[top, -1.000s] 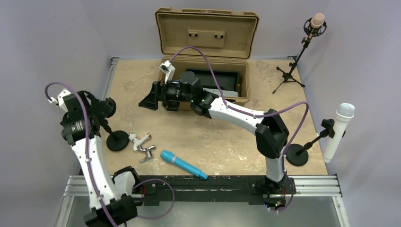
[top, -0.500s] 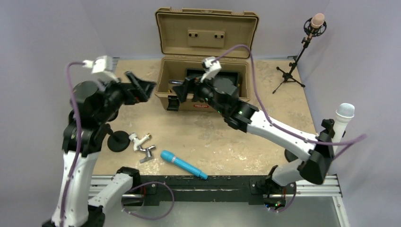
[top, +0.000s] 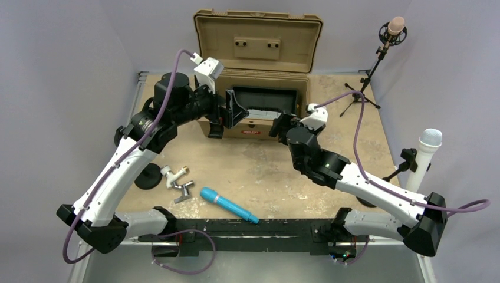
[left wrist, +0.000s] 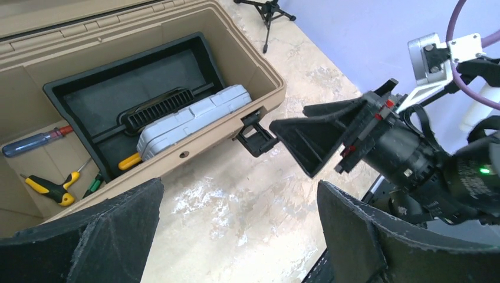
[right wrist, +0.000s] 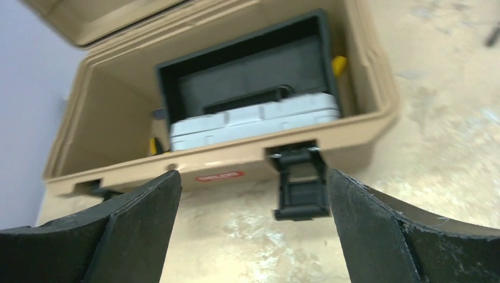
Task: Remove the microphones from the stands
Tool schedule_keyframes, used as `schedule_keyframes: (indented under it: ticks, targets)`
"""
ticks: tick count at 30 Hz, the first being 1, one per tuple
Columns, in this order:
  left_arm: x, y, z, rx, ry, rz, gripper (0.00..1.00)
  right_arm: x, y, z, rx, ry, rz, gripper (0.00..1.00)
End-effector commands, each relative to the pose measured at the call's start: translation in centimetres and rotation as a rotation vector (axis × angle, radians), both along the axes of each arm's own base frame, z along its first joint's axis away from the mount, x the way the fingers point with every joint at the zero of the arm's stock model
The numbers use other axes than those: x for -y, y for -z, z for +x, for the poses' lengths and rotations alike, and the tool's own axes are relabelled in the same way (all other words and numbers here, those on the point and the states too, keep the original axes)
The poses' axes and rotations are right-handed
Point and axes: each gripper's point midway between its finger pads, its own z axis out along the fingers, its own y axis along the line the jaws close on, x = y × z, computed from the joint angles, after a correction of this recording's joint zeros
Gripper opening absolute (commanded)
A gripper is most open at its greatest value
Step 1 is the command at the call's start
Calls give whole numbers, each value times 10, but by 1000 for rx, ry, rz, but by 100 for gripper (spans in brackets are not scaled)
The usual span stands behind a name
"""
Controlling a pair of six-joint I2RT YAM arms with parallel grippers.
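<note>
Low on the left, a blue mic lies flat on the surface. Farther back, the left gripper hangs spread wide, holding nothing, just in front of the open case. Beside it the right gripper, also spread and empty, faces the case front. Far right, the white mic sits upright in its stand, well apart from both.
</note>
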Motion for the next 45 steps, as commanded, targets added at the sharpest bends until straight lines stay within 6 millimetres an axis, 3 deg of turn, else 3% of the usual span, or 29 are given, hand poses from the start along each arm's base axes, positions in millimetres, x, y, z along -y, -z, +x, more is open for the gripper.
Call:
schedule_keyframes:
  ticks: [1,5,9,17,24,26,31,35,39,45]
  targets:
    - [3,-3,-13,85,54,18,100,59,36,-14,-83,337,63,94]
    - [4,-1,-24,138,50,63,100,94,73,-34,-155,535,158,90]
    - [0,-1,-27,166,15,78,100,122,85,-34,-126,640,195,90]
    - [-5,-3,-28,171,-12,64,100,205,89,-24,-40,958,204,90]
    - [0,3,-26,147,-9,57,100,247,98,-19,-64,1129,124,91]
    - [2,9,-24,132,-12,61,100,254,102,-16,-94,1157,95,96]
    - [10,14,-24,96,14,47,100,246,106,-11,-105,1132,37,99]
    - [8,13,-24,98,1,48,100,197,104,3,-103,967,-92,99]
    - [4,9,-25,113,-10,48,100,162,106,9,-125,859,-146,98]
    - [1,6,-27,122,-15,44,100,110,67,10,-66,692,-161,95]
